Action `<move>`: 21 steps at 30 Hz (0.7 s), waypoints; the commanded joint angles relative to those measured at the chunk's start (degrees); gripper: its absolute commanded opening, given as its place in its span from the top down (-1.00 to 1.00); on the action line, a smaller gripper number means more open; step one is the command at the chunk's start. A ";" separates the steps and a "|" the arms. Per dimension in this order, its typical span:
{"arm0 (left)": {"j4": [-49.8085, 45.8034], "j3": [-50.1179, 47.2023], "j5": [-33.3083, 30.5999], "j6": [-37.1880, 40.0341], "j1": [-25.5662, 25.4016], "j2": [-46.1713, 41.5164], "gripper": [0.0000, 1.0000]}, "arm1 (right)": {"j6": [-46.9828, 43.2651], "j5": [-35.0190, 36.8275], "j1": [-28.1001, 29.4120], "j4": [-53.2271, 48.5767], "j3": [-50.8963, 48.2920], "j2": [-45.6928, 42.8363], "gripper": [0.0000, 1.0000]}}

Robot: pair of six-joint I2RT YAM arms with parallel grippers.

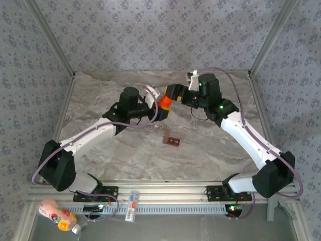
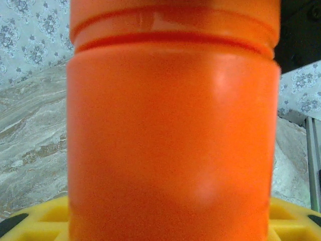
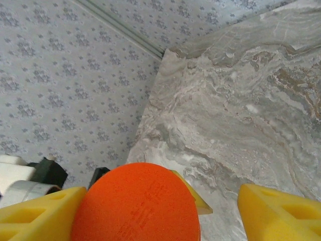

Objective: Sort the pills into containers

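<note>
My left claw point(image 2: 165, 226) pinched the orange bottle point(image 2: 170, 135), which I judged light, stiff and slick. My right claw point(image 3: 160, 213) stood spread around its cap point(image 3: 135, 201), the best hold.

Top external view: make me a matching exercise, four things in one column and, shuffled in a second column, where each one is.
Things:
1 orange bottle
2 compartment strip
3 pink bottle
4 right tool

Places:
A lying off the table, near left corner
B open, straddling the bottle's top
C lying mid-table
D raised, gripped by the left tool

Pairs: 1-D, 2-C, 3-A, 4-B
</note>
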 commanded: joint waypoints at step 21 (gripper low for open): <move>2.69 2.20 2.81 -0.15 -0.19 -0.42 1.00 | -14.94 -35.68 -10.95 23.65 -8.12 4.26 0.09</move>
